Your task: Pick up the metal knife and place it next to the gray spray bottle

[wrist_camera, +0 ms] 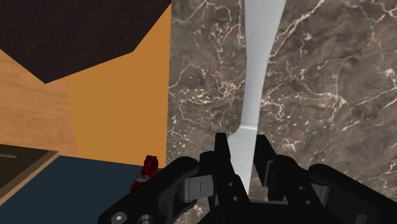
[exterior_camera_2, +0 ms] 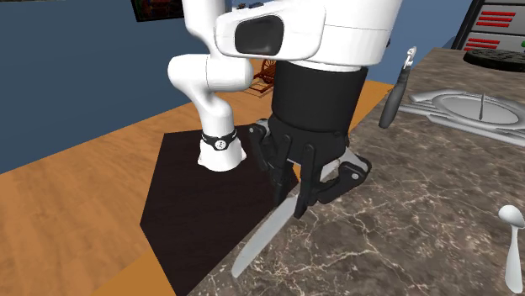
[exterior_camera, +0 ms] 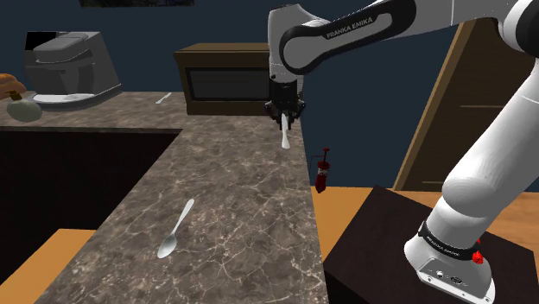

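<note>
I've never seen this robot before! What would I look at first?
The big white arm: its black gripper clasps a pale knife over the marbled counter, near its edge. A spoon lies alone on the counter, nearer the shoulder camera.

Shoulder view looks along the counter (exterior_camera: 242, 190); second exterior view faces back, close; wrist view looks down.

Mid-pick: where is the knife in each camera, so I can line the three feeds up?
Shoulder view: the knife hangs from the hand, upper middle, near the counter's right edge.
Second exterior view: lower middle, the knife slants down-left from the hand.
Wrist view: the knife is clasped in the hand, running away over the counter.
Shared landmark: the marble counter's edge beside the knife.
</note>
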Robot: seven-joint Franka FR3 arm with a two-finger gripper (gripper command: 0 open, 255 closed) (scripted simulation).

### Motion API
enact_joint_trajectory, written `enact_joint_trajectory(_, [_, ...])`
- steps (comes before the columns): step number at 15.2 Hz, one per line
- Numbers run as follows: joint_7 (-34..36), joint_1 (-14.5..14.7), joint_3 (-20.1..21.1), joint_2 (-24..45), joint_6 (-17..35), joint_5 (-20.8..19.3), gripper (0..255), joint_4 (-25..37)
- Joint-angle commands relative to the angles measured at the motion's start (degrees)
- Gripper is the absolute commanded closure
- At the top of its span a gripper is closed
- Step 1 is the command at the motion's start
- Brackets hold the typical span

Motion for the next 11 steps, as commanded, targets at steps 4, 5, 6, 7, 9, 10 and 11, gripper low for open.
enact_joint_trajectory(4, [-0.5, -0.03, -0.12, -0.62, -3.85, 0.36, 255, 3.28])
enact_joint_trajectory(5, [-0.59, -0.04, -0.14, -0.69, -4.61, 0.4, 255, 3.98])
enact_joint_trajectory(6, [-0.66, -0.05, -0.16, -0.75, -5.37, 0.43, 255, 4.69])
enact_joint_trajectory(7, [-0.74, -0.06, -0.17, -0.79, -6.13, 0.46, 255, 5.42])
enact_joint_trajectory(9, [-0.87, -0.07, -0.2, -0.83, -7.66, 0.5, 255, 6.92])
enact_joint_trajectory(10, [-0.93, -0.08, -0.21, -0.83, -8.42, 0.51, 255, 7.69])
enact_joint_trajectory(11, [-0.99, -0.09, -0.22, -0.81, -9.19, 0.51, 255, 8.47])
